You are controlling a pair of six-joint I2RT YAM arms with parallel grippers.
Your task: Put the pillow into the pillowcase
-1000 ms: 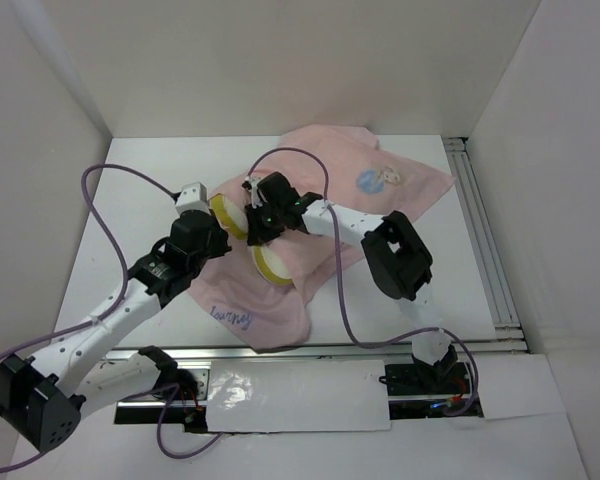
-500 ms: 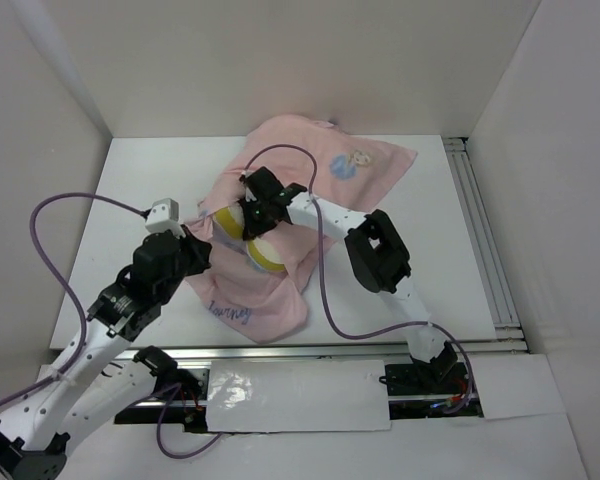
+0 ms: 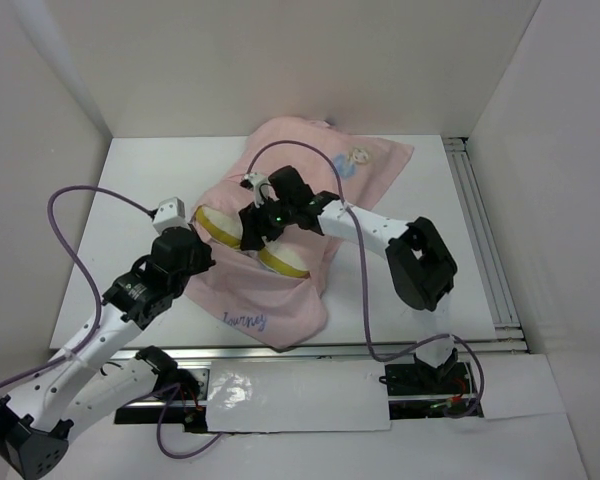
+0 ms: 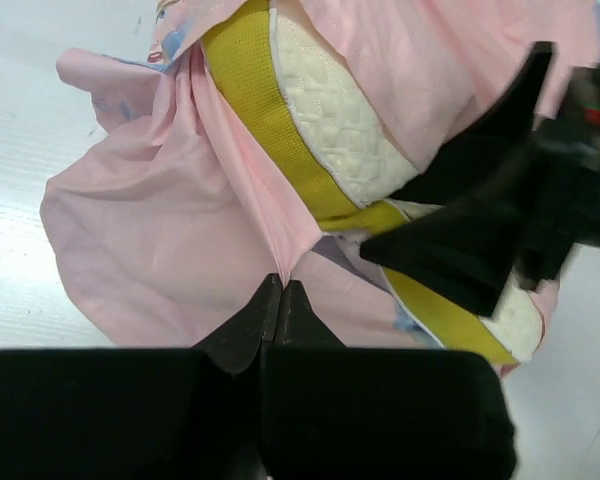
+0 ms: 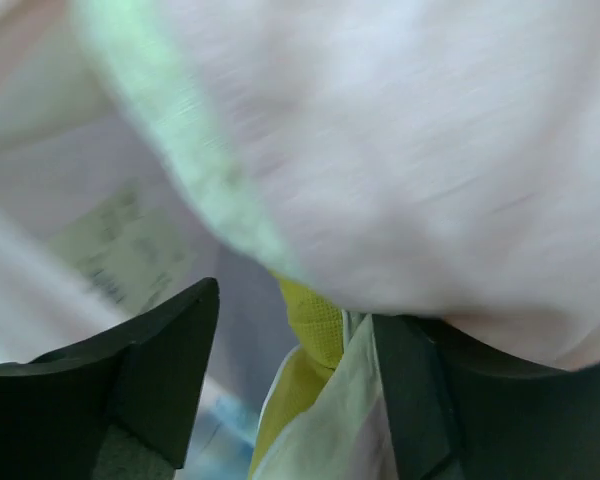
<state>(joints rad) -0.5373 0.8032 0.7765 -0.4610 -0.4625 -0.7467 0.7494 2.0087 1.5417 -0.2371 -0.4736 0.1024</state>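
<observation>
The pale pink pillowcase (image 3: pixel 280 295) lies crumpled mid-table, its cartoon print at the far corner. The pillow (image 3: pixel 216 225) sticks out of its opening, its cream face and yellow edge band showing. My left gripper (image 3: pixel 194 250) sits at the pillowcase's left edge. In the left wrist view it (image 4: pixel 282 284) is shut on a pinched fold of the pillowcase (image 4: pixel 160 220), below the pillow (image 4: pixel 330 120). My right gripper (image 3: pixel 256 226) is over the pillow. In the right wrist view it (image 5: pixel 295 310) stands open, the pillow's yellow edge (image 5: pixel 315 322) between its jaws, under the pillowcase (image 5: pixel 430 150).
White walls close in the table on three sides. A metal rail (image 3: pixel 480 230) runs along the right side. Purple cables (image 3: pixel 80 200) loop over the left of the table and over the pillowcase. The right arm's elbow (image 3: pixel 420 265) hangs over the right half.
The right gripper has opened, where it was shut on the pillow's edge. The left arm drew the pillowcase edge back towards the near left, and the fabric has shifted.
</observation>
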